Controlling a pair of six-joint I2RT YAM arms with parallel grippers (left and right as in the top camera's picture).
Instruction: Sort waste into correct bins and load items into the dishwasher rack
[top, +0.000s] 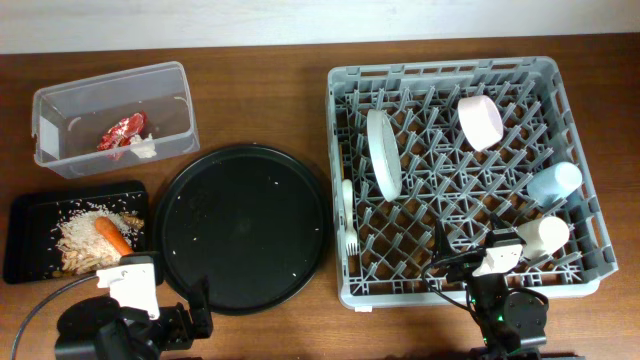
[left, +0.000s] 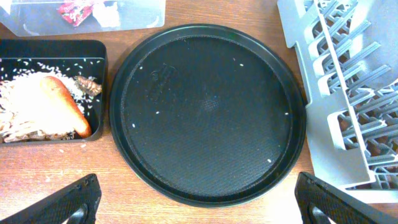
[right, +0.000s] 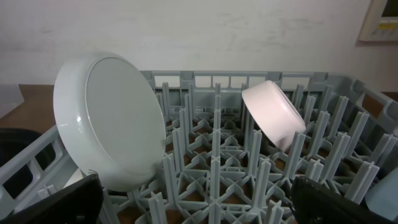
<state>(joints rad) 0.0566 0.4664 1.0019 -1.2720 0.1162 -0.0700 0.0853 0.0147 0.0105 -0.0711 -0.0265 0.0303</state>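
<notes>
The grey dishwasher rack (top: 455, 72) holds the white plate (top: 382, 152) on edge, the pinkish bowl (top: 480, 121), the light blue cup (top: 553, 184), the small white cup (top: 543, 235) and the white fork (top: 350, 215). The clear tub (top: 60, 155) holds the red wrapper (top: 122, 133) with a white scrap. The black rectangular tray (top: 30, 210) holds rice (top: 80, 235), the carrot (top: 112, 235) and a brown chunk (left: 89, 85). My left gripper (left: 199, 202) is open and empty at the table's front, near the round tray. My right gripper (right: 198, 199) is open and empty at the rack's front edge.
A large round black tray (top: 243, 228) with a few rice grains lies between the bins and the rack. Both arm bases sit at the table's front edge. The plate (right: 112, 121) and bowl (right: 273, 112) stand among the pegs ahead of the right gripper.
</notes>
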